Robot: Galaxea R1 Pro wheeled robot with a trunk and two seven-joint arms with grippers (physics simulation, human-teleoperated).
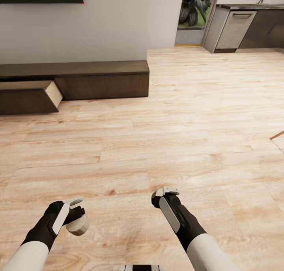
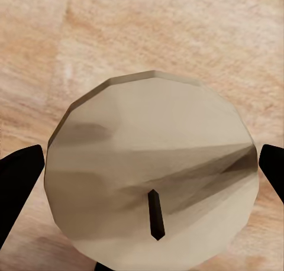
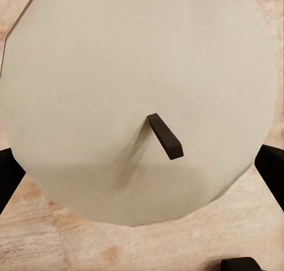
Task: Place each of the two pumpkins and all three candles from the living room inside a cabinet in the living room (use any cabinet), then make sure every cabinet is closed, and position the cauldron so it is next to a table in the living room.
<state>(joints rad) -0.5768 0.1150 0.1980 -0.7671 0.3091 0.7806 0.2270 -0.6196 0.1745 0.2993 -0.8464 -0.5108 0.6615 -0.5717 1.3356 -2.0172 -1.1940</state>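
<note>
Each end effector pinches a short, faceted beige wax candle with a flat round top and a dark wick. The left end effector [image 1: 75,217] holds one candle [image 2: 151,176] between its black fingers [image 2: 18,182]; the right end effector [image 1: 165,193] clamps another candle [image 3: 139,93]. Both arms reach forward, low over the pale plank floor [image 1: 177,137]. The long dark wooden cabinet [image 1: 98,75] stands against the wall ahead-left, its left drawer [image 1: 29,95] pulled open with pale inner sides.

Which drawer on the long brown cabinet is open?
The left drawer of the cabinet is pulled out, showing its pale inside; the front to its right sits shut and flush.
</note>
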